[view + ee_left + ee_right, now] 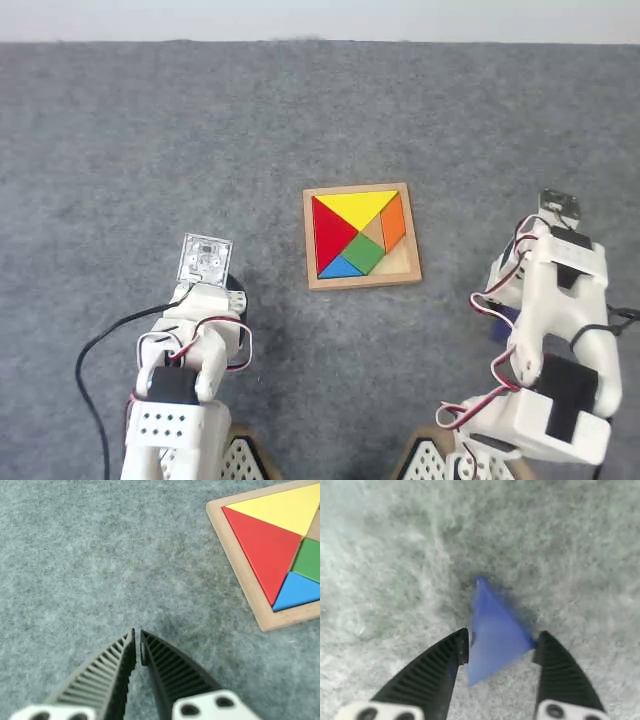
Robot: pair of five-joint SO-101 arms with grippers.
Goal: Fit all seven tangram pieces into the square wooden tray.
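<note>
The square wooden tray (311, 240) lies mid-table and holds a yellow triangle (355, 207), a red triangle (332, 235), an orange piece (393, 222), a green square (364, 253) and a small blue triangle (340, 267). Bare wood (400, 262) shows in its near right corner. To the tray's right, a violet-blue triangle (492, 630) rests on the carpet with my right gripper (501, 640) shut on it, one finger against each side. A sliver of that triangle (505, 318) peeks out under the right arm. My left gripper (137, 632) is shut and empty over the carpet left of the tray (250, 590).
Grey carpet (150, 130) covers the whole table. The left arm (195, 340) stands at the near left and the right arm (555, 330) at the near right. A pale wall edge runs along the far side.
</note>
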